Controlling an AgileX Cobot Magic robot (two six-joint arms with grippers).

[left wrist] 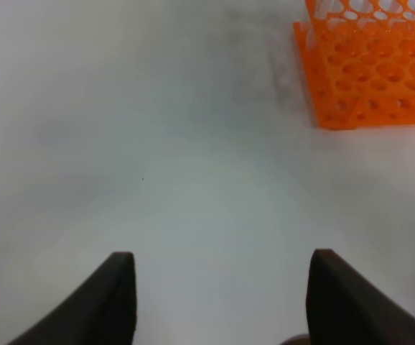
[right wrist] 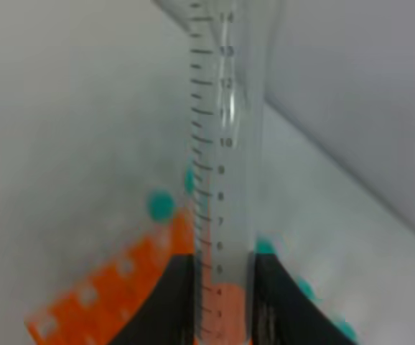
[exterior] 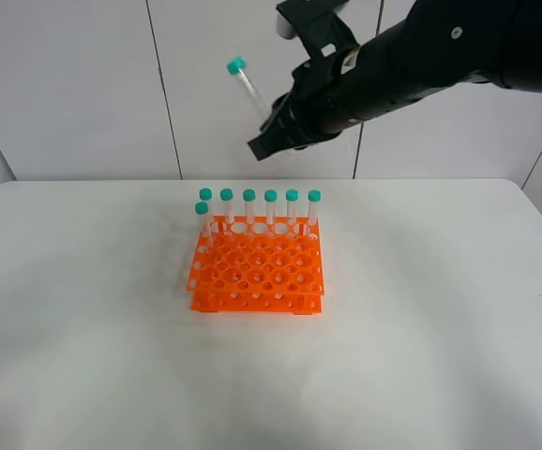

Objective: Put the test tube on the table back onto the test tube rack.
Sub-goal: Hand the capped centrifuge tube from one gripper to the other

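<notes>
On the middle of the table (exterior: 83, 328) the test tube rack (exterior: 258, 274), six tubes (exterior: 270, 208) in its back row, a seventh tube (exterior: 203, 221) just before them at left, the test tube (exterior: 247, 84) tilted above the rack, in the right gripper (exterior: 271, 133).

Glossy plastic rack (exterior: 252, 302) (tube (exterior: 249, 89) clear plastic), matt table (exterior: 83, 356).

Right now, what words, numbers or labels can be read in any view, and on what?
Graduation numbers on the test tube, right wrist view:
"14"
"13"
"12"
"10"
"9"
"8"
"7"
"6"
"5"
"4"
"3"
Between 12 and 10: partly lost in glare.
Below 3: too blurred.
No readable text on the rack, the other tubes or the table.
</notes>
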